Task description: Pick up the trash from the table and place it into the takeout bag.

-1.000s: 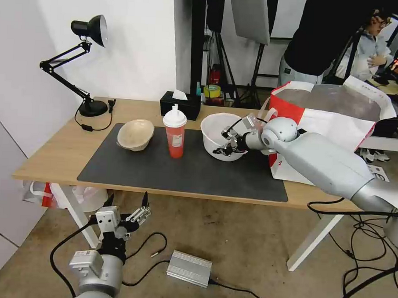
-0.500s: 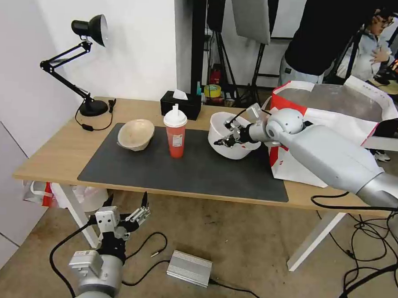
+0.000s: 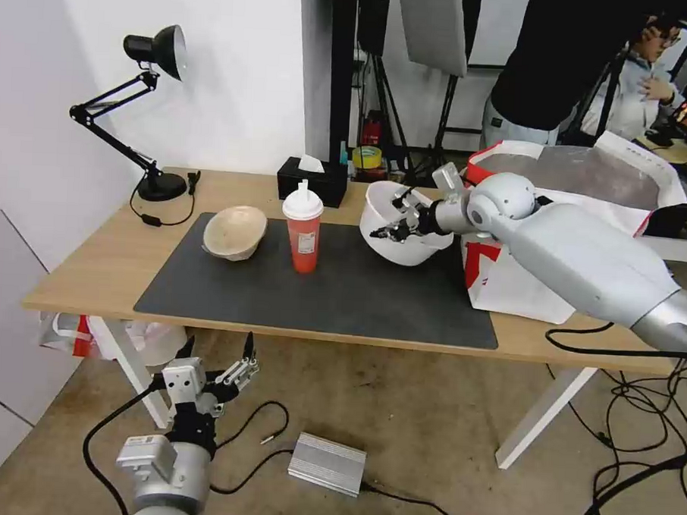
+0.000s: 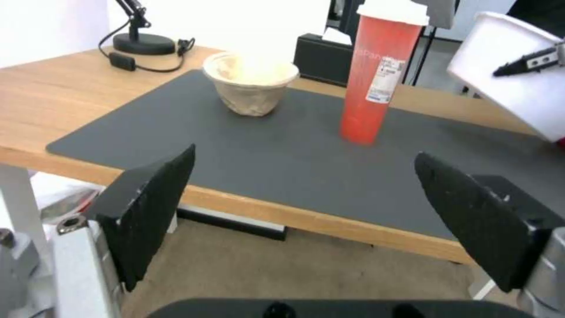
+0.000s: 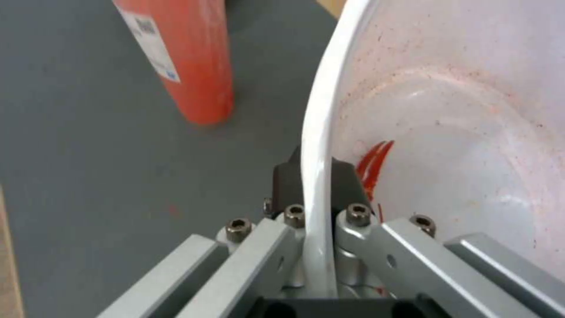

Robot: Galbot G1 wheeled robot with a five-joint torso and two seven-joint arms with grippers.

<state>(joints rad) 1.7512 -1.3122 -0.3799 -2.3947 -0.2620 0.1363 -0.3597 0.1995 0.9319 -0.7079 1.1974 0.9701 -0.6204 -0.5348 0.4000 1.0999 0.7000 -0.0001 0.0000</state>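
My right gripper (image 3: 386,230) is shut on the rim of the white plastic bowl (image 3: 408,245), which hangs tilted above the dark mat, close to the red-and-white takeout bag (image 3: 581,215). In the right wrist view the fingers (image 5: 344,176) pinch the bowl (image 5: 447,115) wall, with red scraps inside. The red drink cup (image 3: 302,229) with its white dome lid stands on the mat, and the beige paper bowl (image 3: 234,233) lies left of it. My left gripper (image 3: 215,373) is open, low in front of the table (image 3: 93,262); its wrist view looks at the cup (image 4: 377,75) and the paper bowl (image 4: 252,86).
A black tissue box (image 3: 311,182) sits at the table's back edge, a black desk lamp (image 3: 141,104) at the back left. A silver power brick (image 3: 327,463) and cables lie on the floor. People stand behind the bag.
My right gripper has lifted the white bowl off the mat and carried it up and to the right toward the bag, tilting it. The left arm has not moved.
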